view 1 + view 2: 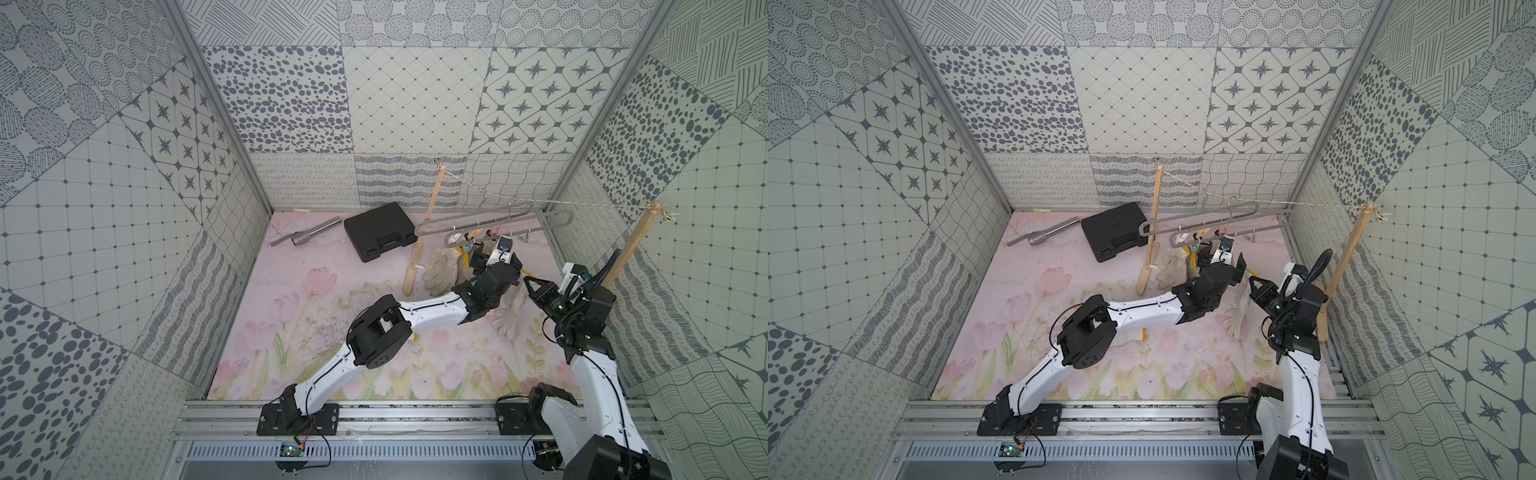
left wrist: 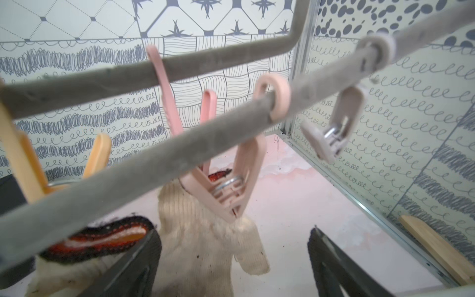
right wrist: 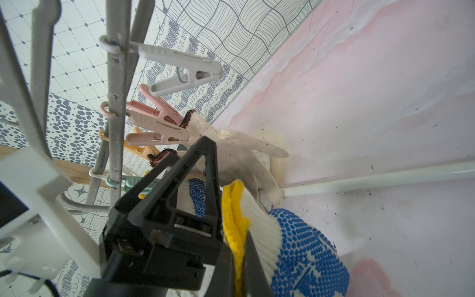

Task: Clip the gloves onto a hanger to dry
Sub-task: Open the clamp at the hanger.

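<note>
Left gripper (image 2: 234, 231) is hovering wide open and empty just below the hanger (image 2: 144, 159). Right gripper (image 1: 531, 289) is pinching a blue-dotted glove (image 3: 295, 244) by its yellow cuff, near the hanger.

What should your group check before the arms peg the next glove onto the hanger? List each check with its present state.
1. Grip: right gripper shut on the blue-dotted glove at its yellow cuff: ok.
2. Helper: left gripper open, holding nothing: ok.
3. Free peg: pale peg on the hanger holds nothing: ok.
4. Support: hanger hangs from the string: ok.
5. Earlier work: cream glove pinched by a pink peg: ok.
6. Alignment: yellow cuff at the pale peg's mouth: not ok, apart.
</note>
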